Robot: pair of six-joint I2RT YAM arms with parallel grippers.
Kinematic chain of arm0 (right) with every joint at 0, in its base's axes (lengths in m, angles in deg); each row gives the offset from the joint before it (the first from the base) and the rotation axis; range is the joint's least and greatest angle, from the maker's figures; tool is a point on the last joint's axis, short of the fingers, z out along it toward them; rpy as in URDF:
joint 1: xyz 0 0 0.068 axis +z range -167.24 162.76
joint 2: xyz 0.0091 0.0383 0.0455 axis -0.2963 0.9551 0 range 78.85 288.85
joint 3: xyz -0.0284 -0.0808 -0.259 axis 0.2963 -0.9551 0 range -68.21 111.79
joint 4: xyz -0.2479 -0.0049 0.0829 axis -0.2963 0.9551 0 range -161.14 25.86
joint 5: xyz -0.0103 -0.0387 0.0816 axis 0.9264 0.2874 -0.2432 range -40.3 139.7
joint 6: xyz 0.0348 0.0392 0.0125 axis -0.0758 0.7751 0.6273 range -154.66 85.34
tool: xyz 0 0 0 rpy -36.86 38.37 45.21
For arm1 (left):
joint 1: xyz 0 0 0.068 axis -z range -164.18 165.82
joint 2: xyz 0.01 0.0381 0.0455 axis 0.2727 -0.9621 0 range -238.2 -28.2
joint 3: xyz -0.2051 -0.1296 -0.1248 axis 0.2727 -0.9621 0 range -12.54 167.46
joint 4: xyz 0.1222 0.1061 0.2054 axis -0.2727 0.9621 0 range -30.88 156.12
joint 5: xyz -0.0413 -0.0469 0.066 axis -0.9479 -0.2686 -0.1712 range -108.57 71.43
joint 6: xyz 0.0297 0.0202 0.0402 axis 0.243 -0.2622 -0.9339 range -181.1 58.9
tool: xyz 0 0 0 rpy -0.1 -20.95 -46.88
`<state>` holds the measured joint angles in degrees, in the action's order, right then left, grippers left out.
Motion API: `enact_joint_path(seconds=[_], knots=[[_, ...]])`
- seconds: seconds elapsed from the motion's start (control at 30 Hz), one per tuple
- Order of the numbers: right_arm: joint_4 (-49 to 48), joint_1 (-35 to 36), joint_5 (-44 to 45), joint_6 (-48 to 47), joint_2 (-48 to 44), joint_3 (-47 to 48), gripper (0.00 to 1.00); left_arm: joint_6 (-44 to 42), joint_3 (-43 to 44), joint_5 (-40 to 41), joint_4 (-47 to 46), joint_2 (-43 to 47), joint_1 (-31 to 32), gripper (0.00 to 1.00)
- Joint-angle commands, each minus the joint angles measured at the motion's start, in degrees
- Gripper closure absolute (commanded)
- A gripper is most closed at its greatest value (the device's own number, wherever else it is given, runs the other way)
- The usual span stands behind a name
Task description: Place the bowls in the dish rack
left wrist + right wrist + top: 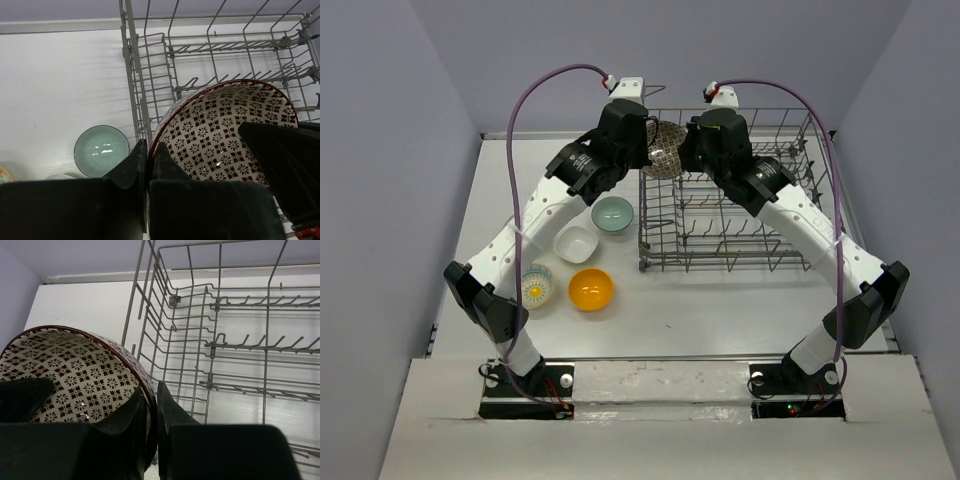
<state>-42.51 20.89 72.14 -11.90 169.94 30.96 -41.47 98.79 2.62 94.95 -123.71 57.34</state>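
While 2 grippers are sharing it, the patterned bowl (665,150), white inside with a dark red-brown flower grid and a dark rim, is hanging tilted at the far left corner of the grey wire dish rack (720,266). The left gripper (148,150) is pinching its rim on one side, and the right gripper (152,390) is clamping the rim on the other. 4 more are sitting on the table (720,310) left of the rack: the pale teal bowl (613,213), the white squarish bowl (576,243), the orange-yellow bowl (591,289) and the yellow-flower bowl (536,285).
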Motion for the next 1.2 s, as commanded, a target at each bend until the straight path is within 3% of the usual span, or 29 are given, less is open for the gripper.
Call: enact_joint_path(seconds=[0.0, 0.1, 0.13, 0.2, 0.23, 0.37, 0.43, 0.6, 0.63, 0.77, 0.9, 1.03, 1.17], knots=[[-2.35, 0.28, 5.59, -1.05, -1.61, 2.51, 0.99, 1.02, 0.99, 2.01, -4.72, 3.13, 1.11, 0.71], [-1.12, 0.28, 8.4, -2.19, -2.67, 3.22, 0.99, 0.58, 1.7, 1.49, -4.9, 2.87, 1.11, 0.56], [-0.68, 0.28, 9.2, -2.55, -3.11, 3.39, 0.99, 0.32, 2.05, 1.49, -4.98, 2.87, 1.11, 0.4], [-0.32, 0.28, 11.47, -3.42, -4.59, 3.22, 0.99, 0.05, 2.57, 1.31, -5.16, 2.87, 1.11, 0.22], [-0.15, 0.28, 12.45, -3.86, -5.13, 3.04, 0.99, -0.04, 2.75, 1.22, -5.33, 2.95, 1.11, 0.19], [0.03, 0.28, 20.43, -7.46, -6.89, 2.43, 0.99, -0.39, 3.11, -0.71, -5.86, 5.5, 1.2, 0.15], [0.12, 0.28, 28.51, -10.97, -7.41, 2.25, 0.99, -0.92, 2.06, -0.62, -6.13, 8.56, 1.2, 0.14], [-4.88, -3.05, 42.76, -22.13, -8.47, -3.27, 0.99, -1.18, -12.69, -0.8, -12.27, 19.11, 1.02, 0.1], [-8.46, -5.15, 45.91, -27.8, -8.73, -5.03, 0.99, -0.92, -14.89, -1.15, -13.15, 20.78, 1.11, 0.09], [-16.39, -12.17, 48.31, -38.13, -10.75, -16.17, 0.99, 0.14, -26.3, -4.05, -14.47, 28.96, 0.32, 0.07], [-21.57, -17.64, 49.19, -45.93, -11.54, -23.56, 0.99, -0.39, -32.29, -5.45, -14.65, 32.92, -1.69, 0.05], [-37.11, -18.18, 49.2, -57.62, -11.72, -31.3, 0.99, -1.18, -39.07, -12.46, -18.16, 35.12, -6.09, 0.05], [-43.91, -19.5, 47.62, -64.15, -10.5, -34.84, 0.99, -1.36, -45.57, -16.27, -20.8, 36.7, -10.31, 0.05]])
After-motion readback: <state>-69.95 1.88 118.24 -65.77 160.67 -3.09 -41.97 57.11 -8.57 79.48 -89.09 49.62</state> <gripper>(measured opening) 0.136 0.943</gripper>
